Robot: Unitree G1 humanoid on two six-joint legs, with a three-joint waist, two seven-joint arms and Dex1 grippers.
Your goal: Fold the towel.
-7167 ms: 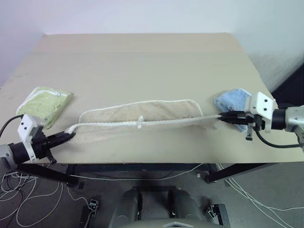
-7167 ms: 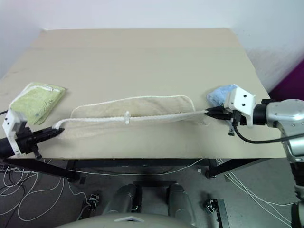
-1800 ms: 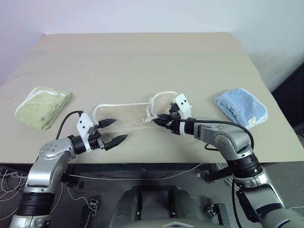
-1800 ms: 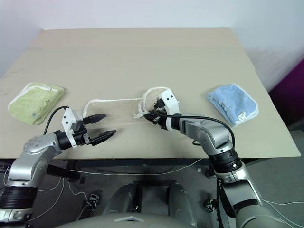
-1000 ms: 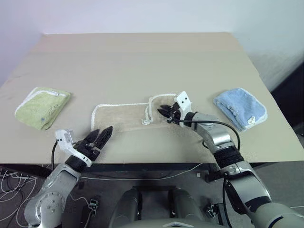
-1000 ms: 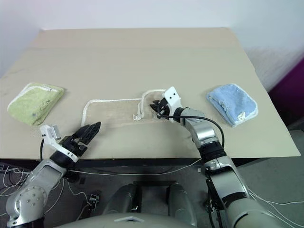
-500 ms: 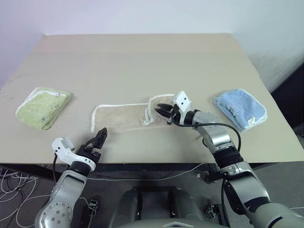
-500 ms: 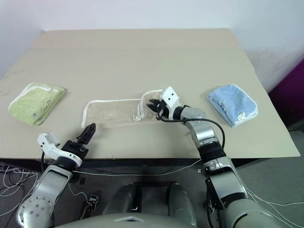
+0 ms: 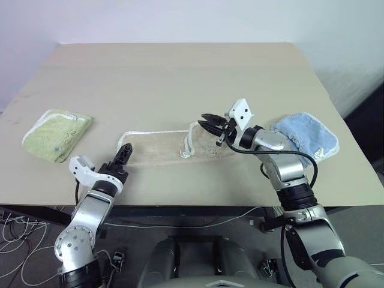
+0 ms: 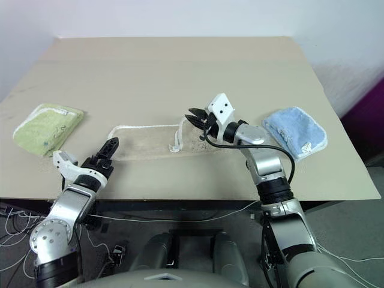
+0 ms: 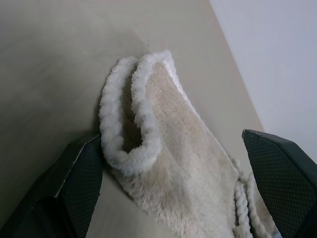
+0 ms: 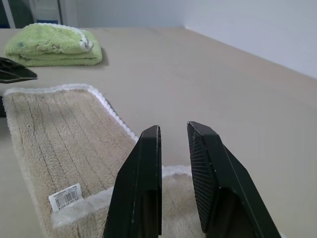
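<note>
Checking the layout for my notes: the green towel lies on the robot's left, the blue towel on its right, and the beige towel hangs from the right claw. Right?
Not quite: the right claw is off the beige towel, which lies flat on the table, as the right eye view shows. The green towel and blue towel are as you said.

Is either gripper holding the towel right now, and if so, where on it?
Neither. The left gripper stands open around the towel's left end; the right gripper hovers above its right end, gripping nothing.

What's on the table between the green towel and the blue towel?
The beige towel lies between the green towel and the blue towel, with bare table on either side, seen in the head views.
</note>
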